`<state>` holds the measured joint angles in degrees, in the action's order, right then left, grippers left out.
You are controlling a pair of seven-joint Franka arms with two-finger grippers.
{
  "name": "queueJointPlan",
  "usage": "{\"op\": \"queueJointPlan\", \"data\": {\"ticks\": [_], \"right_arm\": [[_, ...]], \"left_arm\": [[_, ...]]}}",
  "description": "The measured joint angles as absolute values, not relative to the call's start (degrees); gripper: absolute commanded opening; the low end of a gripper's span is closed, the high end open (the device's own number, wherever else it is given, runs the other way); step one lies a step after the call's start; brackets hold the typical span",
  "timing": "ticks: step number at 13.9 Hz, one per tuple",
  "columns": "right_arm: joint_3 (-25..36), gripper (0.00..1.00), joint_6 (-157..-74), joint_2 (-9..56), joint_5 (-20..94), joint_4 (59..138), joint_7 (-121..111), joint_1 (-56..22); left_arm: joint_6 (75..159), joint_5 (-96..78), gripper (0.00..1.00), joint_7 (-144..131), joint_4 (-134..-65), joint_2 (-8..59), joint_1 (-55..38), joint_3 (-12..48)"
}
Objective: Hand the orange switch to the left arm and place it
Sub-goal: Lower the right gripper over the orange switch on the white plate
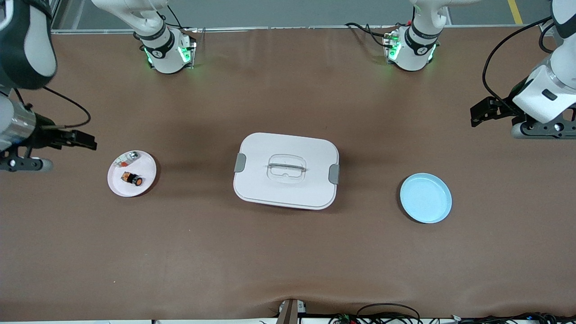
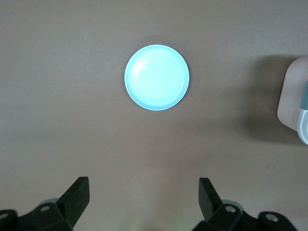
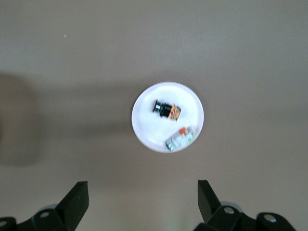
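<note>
front view shows the switch (image 1: 132, 178) lying on the pink plate (image 1: 146, 182); both grippers, right (image 3: 139, 199) and left (image 2: 142, 197), hang wide and empty. it may roll when pinched, or the handover could clip the box (image 1: 286, 170)

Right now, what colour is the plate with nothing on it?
Light blue plate, which shows best in the left wrist view.
</note>
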<state>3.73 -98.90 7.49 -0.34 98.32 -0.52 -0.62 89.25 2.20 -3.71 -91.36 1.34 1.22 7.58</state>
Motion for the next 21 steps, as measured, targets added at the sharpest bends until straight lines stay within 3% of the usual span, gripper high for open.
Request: {"op": "queueJointPlan", "data": {"ticks": [5,8,21], "right_arm": [[3.93,1.0,-116.64,9.02,0.07,111.31,0.86,2.2],[3.9,1.0,-121.29,10.34,2.54,116.14,7.2,2.65],[4.02,1.0,-132.15,23.18,3.75,117.06,11.56,3.52]], "left_arm": [[89.27,2.2,1.0,-3.71,-91.37,1.75,1.2,7.61],[89.31,2.2,1.0,-3.71,-91.37,1.89,1.19,7.62],[91.56,2.2,1.0,-3.7,-91.6,4.47,1.03,7.68]]}}
